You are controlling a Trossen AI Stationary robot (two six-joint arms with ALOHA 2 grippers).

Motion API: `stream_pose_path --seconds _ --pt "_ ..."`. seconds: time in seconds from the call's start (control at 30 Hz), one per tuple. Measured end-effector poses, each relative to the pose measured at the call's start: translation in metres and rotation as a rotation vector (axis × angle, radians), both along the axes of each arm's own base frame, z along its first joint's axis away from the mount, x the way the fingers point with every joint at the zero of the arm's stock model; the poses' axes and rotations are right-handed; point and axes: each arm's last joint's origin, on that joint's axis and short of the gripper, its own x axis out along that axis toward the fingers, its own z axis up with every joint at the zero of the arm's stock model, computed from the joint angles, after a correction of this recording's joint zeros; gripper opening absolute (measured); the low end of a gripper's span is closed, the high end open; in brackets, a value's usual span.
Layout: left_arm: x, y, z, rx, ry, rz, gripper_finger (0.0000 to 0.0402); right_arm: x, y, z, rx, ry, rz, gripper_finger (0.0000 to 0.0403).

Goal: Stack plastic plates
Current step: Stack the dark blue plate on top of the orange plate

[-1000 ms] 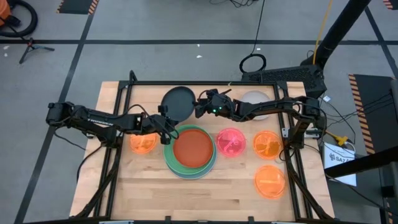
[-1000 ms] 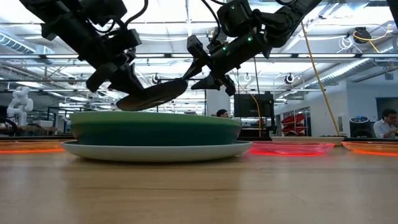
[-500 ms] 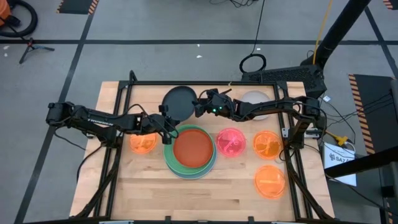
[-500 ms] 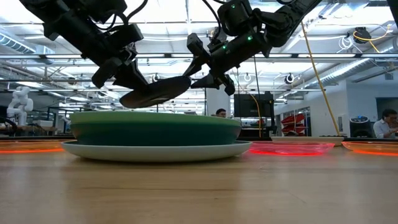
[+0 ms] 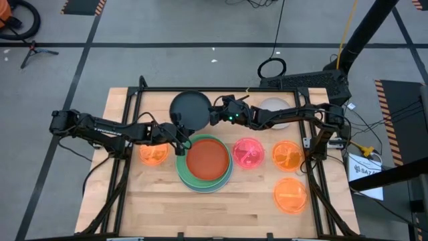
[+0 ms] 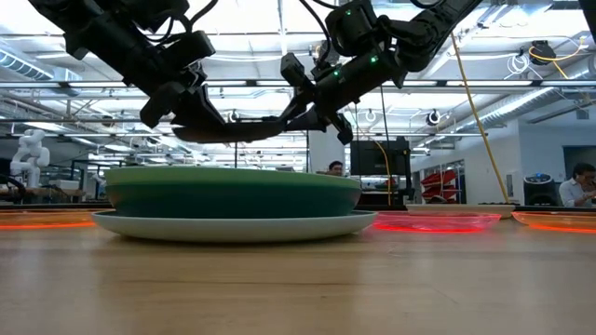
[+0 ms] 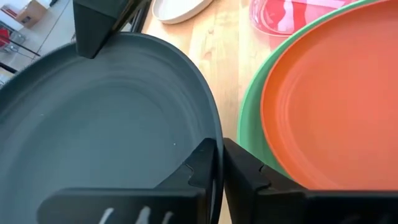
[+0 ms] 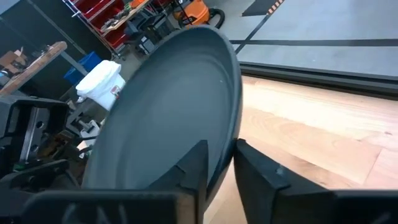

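Note:
A dark grey plate [image 5: 189, 110] hangs in the air over the far middle of the table and shows level in the low view [image 6: 242, 130]. My left gripper [image 5: 179, 131] is shut on its near rim, and my right gripper [image 5: 212, 115] is shut on its right rim. Just nearer stands a stack [image 5: 206, 162]: a red-orange plate [image 7: 329, 99] on top of a light green plate [image 6: 233, 175], a dark teal plate [image 6: 233, 200] and a pale plate [image 6: 233, 225] at the bottom. My left gripper pinches the dark grey plate's near rim [image 7: 217, 134] between its two fingers, one finger on the upper face and one outside the rim. The fingers come slanting clearly down from the table's left and near side. The plate is lifted clear and level. My right gripper pinches the plate's right rim [image 8: 237, 112] between its two fingers, one on the upper face and one on the outer side. The fingers come from the table's right, slanting slightly down. The plate is clear of the table.
A pink plate [image 5: 247, 152] lies right of the stack. Small orange plates lie at the left [image 5: 154, 154], at the right [image 5: 287, 155] and at the near right [image 5: 291, 194]. A whitish plate [image 5: 274, 107] lies at the far right, under my right arm.
My left gripper has risen with the plate's near-left side. The dark grey plate, tilted with that side low a second ago, now hangs level above the stack's height. My right gripper has stayed nearly in place, now closed on the rim.

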Motion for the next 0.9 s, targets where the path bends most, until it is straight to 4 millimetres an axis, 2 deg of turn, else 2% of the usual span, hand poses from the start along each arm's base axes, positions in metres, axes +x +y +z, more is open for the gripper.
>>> stream_pose_path --seconds 0.2,0.43,0.53,0.77,0.9 --pt "0.001 -0.001 0.001 -0.041 -0.02 -0.009 0.0036 0.0 0.0 0.0 -0.015 0.002 0.001 0.0033" --pt "0.002 -0.001 0.002 -0.069 -0.045 -0.022 0.004 0.0 0.0 0.001 -0.031 0.01 -0.008 0.0024" --pt "0.002 -0.002 0.003 -0.089 -0.056 -0.021 0.006 0.0 -0.001 0.0 -0.041 0.022 -0.007 0.0019" --pt "0.004 -0.001 0.006 -0.098 -0.1 -0.013 0.0134 -0.001 0.001 -0.004 -0.045 0.053 0.009 0.0005" --pt "0.005 -0.002 0.012 -0.099 -0.07 -0.014 0.0154 -0.002 0.001 -0.006 -0.039 0.082 0.01 0.0004"
